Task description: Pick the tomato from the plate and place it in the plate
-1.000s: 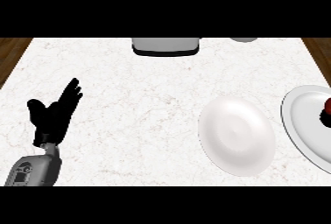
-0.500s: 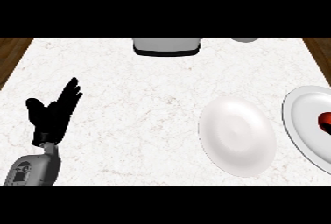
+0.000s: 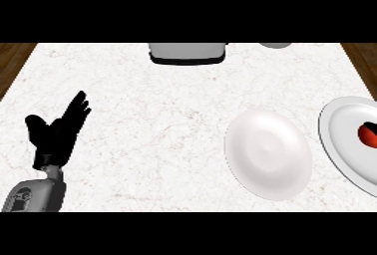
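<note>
A red tomato [image 3: 367,135] lies on a white plate [image 3: 341,130] at the right edge of the head view; both are cut off by the frame. A second white plate [image 3: 267,154] lies just left of it with nothing on it. My left hand [image 3: 59,130] rests open at the lower left, fingers up, far from both plates. My right hand shows only as a black fingertip on the tomato.
A grey appliance [image 3: 187,53] stands at the counter's far edge in the middle. A small grey object [image 3: 275,45] sits to its right at the back. Dark wood floor [image 3: 15,57] shows past the marble counter's left and right corners.
The tomato and the right plate have shifted slightly within the view, the tomato sitting lower on the plate than a second ago. The left hand has not moved.
</note>
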You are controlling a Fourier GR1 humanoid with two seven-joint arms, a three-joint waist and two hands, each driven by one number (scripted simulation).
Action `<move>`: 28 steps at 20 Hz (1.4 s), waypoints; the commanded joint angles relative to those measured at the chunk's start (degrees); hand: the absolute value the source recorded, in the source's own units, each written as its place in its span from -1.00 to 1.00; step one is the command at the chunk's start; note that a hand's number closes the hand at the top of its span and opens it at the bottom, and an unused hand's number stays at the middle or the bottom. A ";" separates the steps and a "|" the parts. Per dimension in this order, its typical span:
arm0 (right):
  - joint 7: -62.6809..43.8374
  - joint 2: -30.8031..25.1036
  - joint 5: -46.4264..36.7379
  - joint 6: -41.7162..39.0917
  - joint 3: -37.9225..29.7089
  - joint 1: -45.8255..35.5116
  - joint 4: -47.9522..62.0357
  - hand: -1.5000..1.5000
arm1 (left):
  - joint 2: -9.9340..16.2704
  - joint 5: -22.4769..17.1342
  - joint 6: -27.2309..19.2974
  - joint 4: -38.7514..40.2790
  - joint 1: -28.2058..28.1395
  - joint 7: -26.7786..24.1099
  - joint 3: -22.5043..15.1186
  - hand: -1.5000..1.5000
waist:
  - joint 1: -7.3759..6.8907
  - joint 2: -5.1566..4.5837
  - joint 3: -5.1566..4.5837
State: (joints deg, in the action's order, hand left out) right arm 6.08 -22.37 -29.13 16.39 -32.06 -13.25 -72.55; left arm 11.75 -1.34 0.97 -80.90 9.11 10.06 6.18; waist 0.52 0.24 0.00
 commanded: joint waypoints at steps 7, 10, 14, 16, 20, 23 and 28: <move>-8.58 2.73 22.34 -13.55 -7.55 3.39 -10.59 -1.00 | -0.05 0.73 -0.17 -1.11 -1.45 -0.55 -0.05 0.00 | 0.28 0.03 0.00; -11.15 1.60 27.38 -17.32 -9.94 6.80 -14.07 -1.00 | 0.61 0.09 1.68 0.26 -1.28 -1.77 0.35 0.00 | 0.16 -0.08 -0.02; -3.57 2.79 30.28 -19.34 -11.13 12.95 -15.50 -1.00 | 0.52 0.10 1.48 3.25 0.67 -2.49 1.69 0.00 | 0.01 -0.18 -0.01; -1.23 0.42 29.01 -16.67 -10.18 9.12 -8.30 -1.00 | 1.06 0.78 1.95 -1.49 0.11 0.60 1.08 0.00 | -0.46 -0.22 0.01; 1.12 -2.13 32.40 -20.37 -13.79 13.05 -7.60 -1.00 | -1.12 1.25 0.92 1.47 0.33 -1.57 0.71 0.00 | -0.30 -0.23 0.00; 7.63 -3.32 31.78 -21.31 -14.30 13.53 -1.45 -1.00 | 0.38 0.20 3.16 -0.15 -1.10 -1.74 1.50 0.00 | -0.46 -0.24 0.02; 5.14 -1.86 32.80 -20.37 -14.87 17.22 -5.76 -1.00 | -1.79 2.73 -0.61 -4.11 -0.91 2.21 -0.03 0.00 | -0.40 -0.19 0.00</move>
State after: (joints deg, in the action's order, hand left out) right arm 10.74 -24.42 3.05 -4.02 -46.50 1.95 -77.64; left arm 10.31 0.48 1.26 -82.13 8.88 10.05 6.57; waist 0.18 0.03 0.00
